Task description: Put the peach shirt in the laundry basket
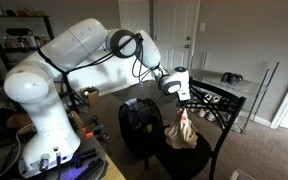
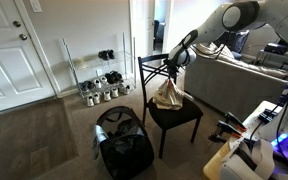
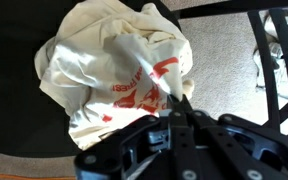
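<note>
One peach shirt [image 3: 104, 70] — just below, in the hand [image 3: 176, 104].

Shirt [image 2: 167, 96] is bunched up on the seat of a chair [image 2: 186, 118], close to the chair's backrest. The tool [image 2: 171, 68] comes down from above with its fingers pinched together on the top of the pile, so it's touching the shirt. The laundry basket [image 2: 124, 148] is on the floor just beside the chair; in an exterior view it's between the chair and the robot's base [image 1: 44, 120]. Behind the chair there's a shoe rack [image 2: 102, 88] against the wall, and 1 door [image 2: 9, 50] is further left along that wall. A couch [image 2: 239, 85] is behind the chair on the right, and the arm [image 2: 234, 20] reaches in over it.
</note>
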Tool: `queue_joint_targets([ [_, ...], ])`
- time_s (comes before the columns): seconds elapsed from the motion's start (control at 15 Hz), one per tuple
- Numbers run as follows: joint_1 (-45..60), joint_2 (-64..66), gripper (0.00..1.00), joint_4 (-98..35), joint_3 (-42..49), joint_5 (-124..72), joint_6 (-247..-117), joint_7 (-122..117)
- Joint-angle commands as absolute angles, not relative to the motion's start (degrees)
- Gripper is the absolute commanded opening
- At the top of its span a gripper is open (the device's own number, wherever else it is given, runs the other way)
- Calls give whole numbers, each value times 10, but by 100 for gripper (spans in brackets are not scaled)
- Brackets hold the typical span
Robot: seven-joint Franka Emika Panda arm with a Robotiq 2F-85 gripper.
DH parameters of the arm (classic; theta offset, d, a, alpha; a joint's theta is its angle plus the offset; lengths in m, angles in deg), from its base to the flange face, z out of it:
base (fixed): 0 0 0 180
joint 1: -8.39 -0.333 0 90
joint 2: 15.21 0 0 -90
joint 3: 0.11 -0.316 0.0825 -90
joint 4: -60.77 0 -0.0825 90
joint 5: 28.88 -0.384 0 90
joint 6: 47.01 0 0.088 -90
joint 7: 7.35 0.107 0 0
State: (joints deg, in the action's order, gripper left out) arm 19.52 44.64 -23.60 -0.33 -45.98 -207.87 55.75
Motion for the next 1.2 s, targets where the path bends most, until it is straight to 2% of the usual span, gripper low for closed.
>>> queue_joint_targets([
  [0.0,208,357,0,-353,-22,-506,-2124,497],
  [0.47,210,253,0,-456,-18,-551,-2136,469],
  [0.6,192,287,1,-412,3,-545,-2121,490],
  [1.13,191,268,1,-433,3,-549,-2121,490],
])
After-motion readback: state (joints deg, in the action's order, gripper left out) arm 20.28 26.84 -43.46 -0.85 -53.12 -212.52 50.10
